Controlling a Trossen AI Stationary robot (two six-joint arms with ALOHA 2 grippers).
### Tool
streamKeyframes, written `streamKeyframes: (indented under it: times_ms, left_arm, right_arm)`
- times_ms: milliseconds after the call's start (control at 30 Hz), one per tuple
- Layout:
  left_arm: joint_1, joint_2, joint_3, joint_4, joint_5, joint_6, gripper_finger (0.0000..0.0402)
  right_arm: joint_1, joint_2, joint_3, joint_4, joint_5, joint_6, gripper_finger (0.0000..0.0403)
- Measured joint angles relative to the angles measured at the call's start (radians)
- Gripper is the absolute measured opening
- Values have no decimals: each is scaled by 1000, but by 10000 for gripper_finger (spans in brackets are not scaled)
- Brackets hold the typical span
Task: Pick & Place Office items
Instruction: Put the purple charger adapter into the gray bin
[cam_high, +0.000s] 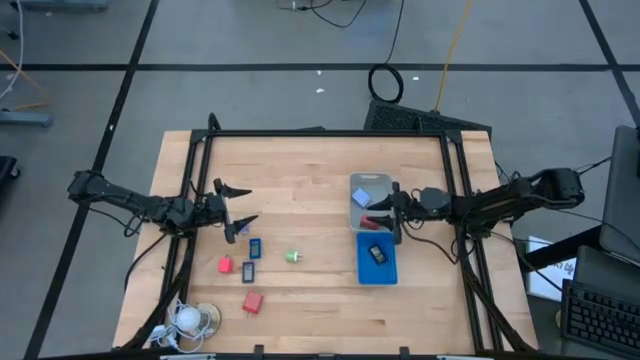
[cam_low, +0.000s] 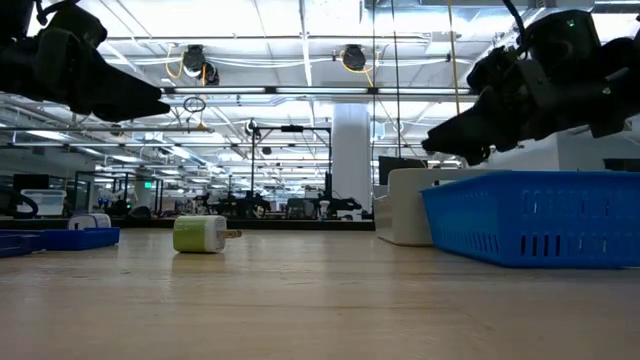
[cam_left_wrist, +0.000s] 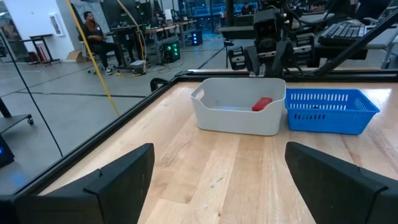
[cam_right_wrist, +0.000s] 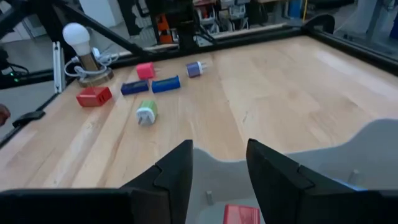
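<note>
Several small office items lie on the wooden table near its left front: a red block (cam_high: 252, 301), a smaller red piece (cam_high: 225, 265), two dark blue pieces (cam_high: 255, 247) (cam_high: 248, 270) and a green bit (cam_high: 292, 256). A light-blue cube (cam_high: 361, 197) and a red piece (cam_left_wrist: 262, 104) lie in the clear tray (cam_high: 370, 182). A dark piece (cam_high: 377, 253) lies in the blue tray (cam_high: 362, 268). My right gripper (cam_right_wrist: 219, 155) hangs open above the clear tray's near end, nothing between its fingers. My left gripper (cam_left_wrist: 217, 162) stands wide open and level at the table's left.
A white round coiled-cord thing (cam_high: 190, 318) with a bulb-like top sits at the front left corner. A black frame (cam_high: 320, 134) runs along the table's far and side edges. Bare wood lies between the loose items and the trays. A person (cam_left_wrist: 93, 31) sits far off in the room.
</note>
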Motion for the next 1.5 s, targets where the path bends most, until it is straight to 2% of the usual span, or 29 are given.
streamKeyframes:
  times_ms: [433, 667, 967, 1500]
  left_arm:
    - [0, 0, 0, 1, 0, 0, 361]
    - [0, 0, 0, 64, 0, -5, 361]
    - [0, 0, 0, 84, 2, -259, 361]
    - [0, 0, 0, 78, -1, -372, 361]
  right_arm:
    - [1, -180, 0, -17, -56, -26, 144]
    - [1, -304, 0, -113, -108, -41, 144]
    - [1, -486, -1, -324, -106, -55, 144]
    - [0, -754, -1, -624, -90, -79, 144]
